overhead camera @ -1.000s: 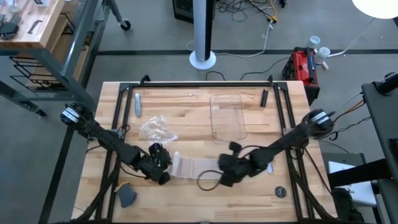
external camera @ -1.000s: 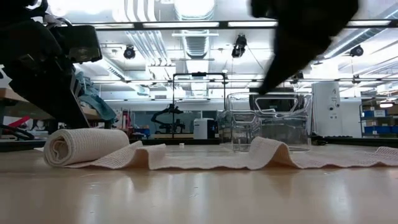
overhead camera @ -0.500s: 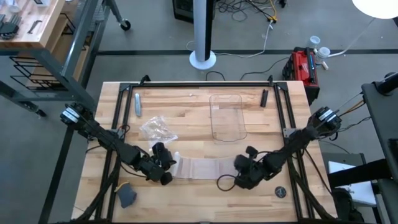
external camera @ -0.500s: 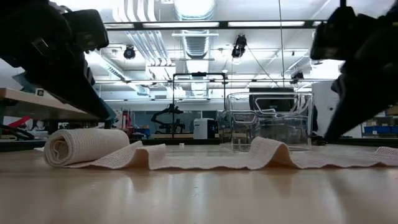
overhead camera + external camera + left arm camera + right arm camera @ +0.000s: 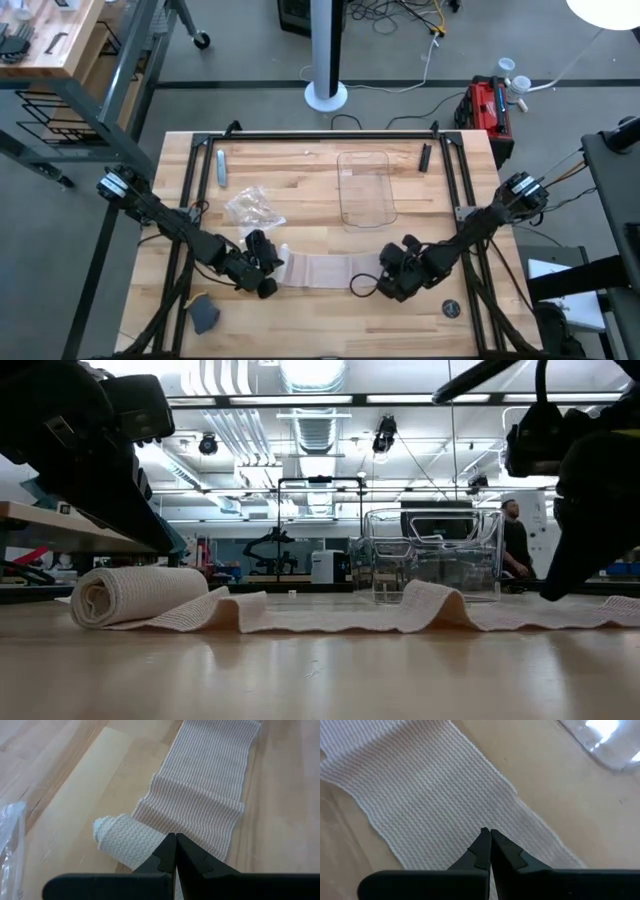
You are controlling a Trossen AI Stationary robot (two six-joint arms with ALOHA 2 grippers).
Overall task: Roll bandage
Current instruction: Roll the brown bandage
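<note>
Bandage (image 5: 300,610) part-rolled, far end hidden behind right gripper (image 5: 486,845); left gripper (image 5: 175,851) over roll; both jaws closed, empty

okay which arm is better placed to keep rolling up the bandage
Probably the left. The left gripper, fingers shut, sits right at the rolled end of the bandage; the right gripper, also shut, is over the flat tail.
</note>
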